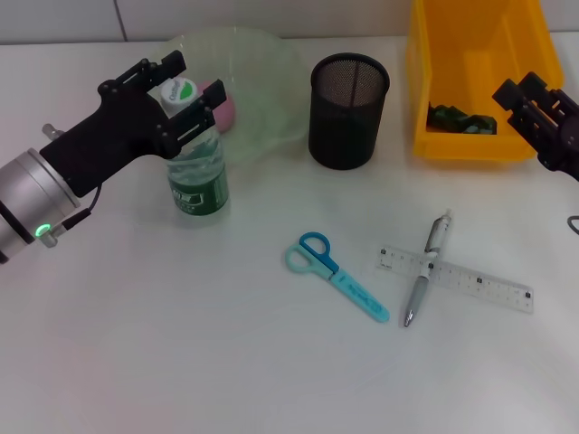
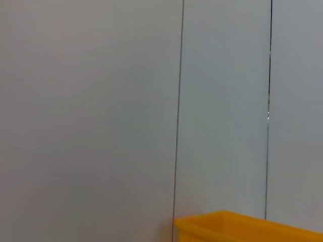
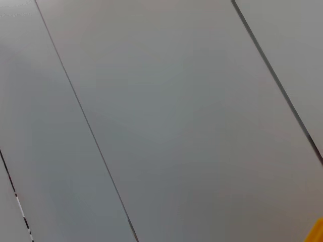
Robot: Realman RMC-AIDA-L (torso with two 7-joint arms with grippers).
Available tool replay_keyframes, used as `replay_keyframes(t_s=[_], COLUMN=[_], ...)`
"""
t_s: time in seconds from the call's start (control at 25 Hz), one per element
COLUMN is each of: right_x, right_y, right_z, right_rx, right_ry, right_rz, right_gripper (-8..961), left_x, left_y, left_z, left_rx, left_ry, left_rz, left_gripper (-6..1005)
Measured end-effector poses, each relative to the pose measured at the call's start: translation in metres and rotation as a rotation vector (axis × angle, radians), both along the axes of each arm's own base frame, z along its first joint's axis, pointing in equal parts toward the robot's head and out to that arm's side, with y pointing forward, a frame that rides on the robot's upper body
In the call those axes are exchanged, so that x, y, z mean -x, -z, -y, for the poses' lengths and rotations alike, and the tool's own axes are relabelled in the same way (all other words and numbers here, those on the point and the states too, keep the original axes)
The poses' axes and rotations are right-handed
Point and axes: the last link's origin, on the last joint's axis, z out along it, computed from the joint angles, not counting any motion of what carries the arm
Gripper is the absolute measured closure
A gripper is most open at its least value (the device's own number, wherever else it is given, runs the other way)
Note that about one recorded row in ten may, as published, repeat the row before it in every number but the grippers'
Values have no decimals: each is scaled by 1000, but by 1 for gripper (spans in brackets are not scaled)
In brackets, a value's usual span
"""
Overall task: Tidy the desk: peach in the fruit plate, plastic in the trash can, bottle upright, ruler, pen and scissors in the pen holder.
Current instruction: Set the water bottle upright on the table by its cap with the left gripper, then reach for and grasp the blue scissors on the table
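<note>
The left pincer (image 1: 188, 90) is straddling the upright bottle (image 1: 195, 163), fingers spread around its cap. The right pincer (image 1: 517, 93) is hovering over the yellow bin (image 1: 470, 140); its spread is unclear

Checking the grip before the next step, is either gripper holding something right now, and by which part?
The left gripper straddles the upright bottle at its cap, fingers apart, not clamped. The right gripper holds nothing.

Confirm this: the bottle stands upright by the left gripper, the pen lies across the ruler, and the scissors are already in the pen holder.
Not quite. The head view shows the scissors lying on the desk, in front of the pen holder, not in it. The rest holds: the bottle stands upright at the left gripper, and the pen lies across the ruler.
</note>
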Motion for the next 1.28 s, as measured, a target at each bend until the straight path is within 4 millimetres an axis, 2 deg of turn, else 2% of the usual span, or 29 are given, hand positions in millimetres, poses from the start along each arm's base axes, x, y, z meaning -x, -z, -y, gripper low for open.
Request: replay_keyframes(t_s=[0.16, 0.4, 0.6, 0.76, 0.96, 1.16, 1.28], right_x=[0, 0, 1, 1, 1, 6, 17], right_y=[0, 0, -1, -2, -15, -42, -59], right_z=[0, 0, -1, -1, -8, -20, -27], right_rx=[1, 2, 2, 3, 34, 200, 370], right_ry=[0, -1, -8, -11, -32, -68, -58], right_rz=[1, 0, -3, 1, 34, 155, 287], right_gripper=[400, 400, 400, 400, 399, 399, 399], left_x=[0, -2, 3, 10, 26, 41, 45], left_y=[-1, -16, -44, -64, -76, -56, -46], left_z=[1, 14, 43, 68, 94, 118, 123], left_rx=[0, -50, -143, -140, 69, 396, 464], left_ry=[7, 49, 119, 165, 170, 161, 152], left_rz=[7, 100, 253, 337, 309, 123, 74], left_gripper=[275, 278, 280, 281, 283, 284, 282])
